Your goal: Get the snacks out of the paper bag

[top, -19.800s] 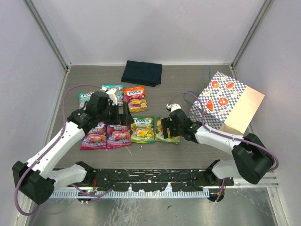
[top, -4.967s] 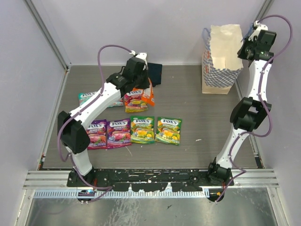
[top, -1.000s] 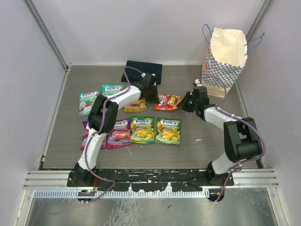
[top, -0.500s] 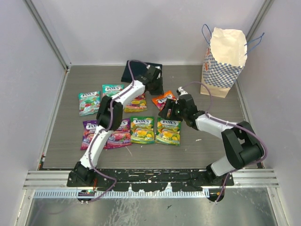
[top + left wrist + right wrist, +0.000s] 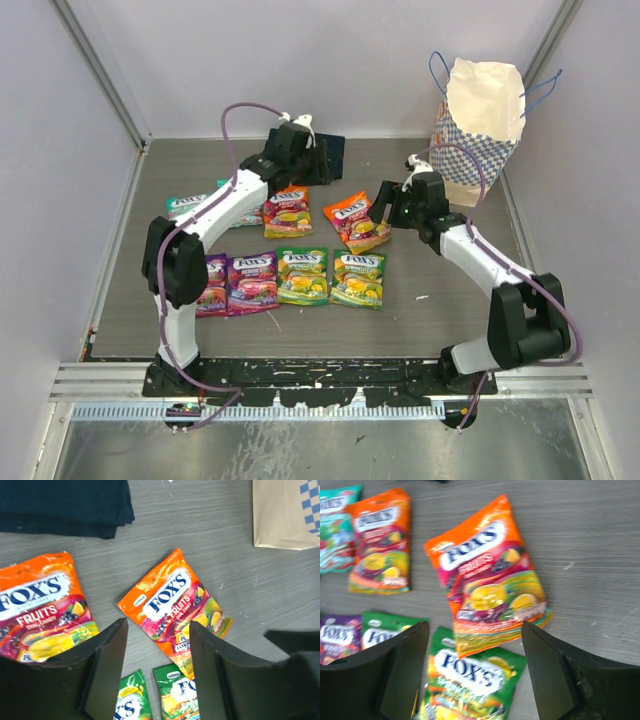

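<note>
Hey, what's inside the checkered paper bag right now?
Through the open top of the paper bag only its cream inner wall shows. The bottom is hidden by the near wall, so anything lying there cannot be seen.

Bright, even light falls from above, and the top view is sharp, with only faint, soft shadows on the table [image 5: 400,320]. The bag [image 5: 485,95] is nearly washed out on its cream inside. The left wrist view is crisp on the orange pouch [image 5: 172,610], whose gloss shows small highlights; the left fingers [image 5: 105,670] are dark and soft-edged. The right wrist view is blurred throughout, the lettering smeared and the right fingers [image 5: 402,675] black and featureless.
</note>
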Robot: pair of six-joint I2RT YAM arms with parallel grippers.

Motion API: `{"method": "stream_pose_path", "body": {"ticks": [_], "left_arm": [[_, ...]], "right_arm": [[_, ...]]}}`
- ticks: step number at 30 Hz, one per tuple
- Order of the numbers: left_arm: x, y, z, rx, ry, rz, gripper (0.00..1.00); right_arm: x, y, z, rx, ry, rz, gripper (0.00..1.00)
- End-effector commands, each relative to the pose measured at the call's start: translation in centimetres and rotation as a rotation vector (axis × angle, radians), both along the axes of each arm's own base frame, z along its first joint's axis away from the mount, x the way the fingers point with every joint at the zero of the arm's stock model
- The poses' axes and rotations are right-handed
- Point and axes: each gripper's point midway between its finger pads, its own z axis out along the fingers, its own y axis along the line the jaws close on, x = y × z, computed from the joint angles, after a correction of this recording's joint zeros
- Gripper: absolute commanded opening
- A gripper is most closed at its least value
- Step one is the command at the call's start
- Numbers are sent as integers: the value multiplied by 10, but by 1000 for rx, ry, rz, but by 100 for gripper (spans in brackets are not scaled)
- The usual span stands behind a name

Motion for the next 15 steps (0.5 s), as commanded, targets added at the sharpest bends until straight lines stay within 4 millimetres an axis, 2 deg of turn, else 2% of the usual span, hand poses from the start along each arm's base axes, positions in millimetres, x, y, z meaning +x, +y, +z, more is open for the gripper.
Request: {"method": "stream_pose_path", "body": {"ticks": [1, 5, 7, 10, 15], "left_arm": [[-14, -20, -37, -60, 39, -9, 50], [-15, -40, -75, -78, 101, -46, 44], [-13, -49, -86, -87, 124, -59, 41], [-9, -56, -100, -88, 141, -75, 35], [-2, -56, -118, -38, 164, -77, 33]], "right_arm": [[30, -17, -24, 5, 55, 8, 76], [47, -15, -51, 31, 105, 28, 66], [50, -13, -61, 51, 121, 25, 62], [47, -3, -75, 105, 148, 45, 53], [34, 9, -92, 157, 187, 74, 42]]}}
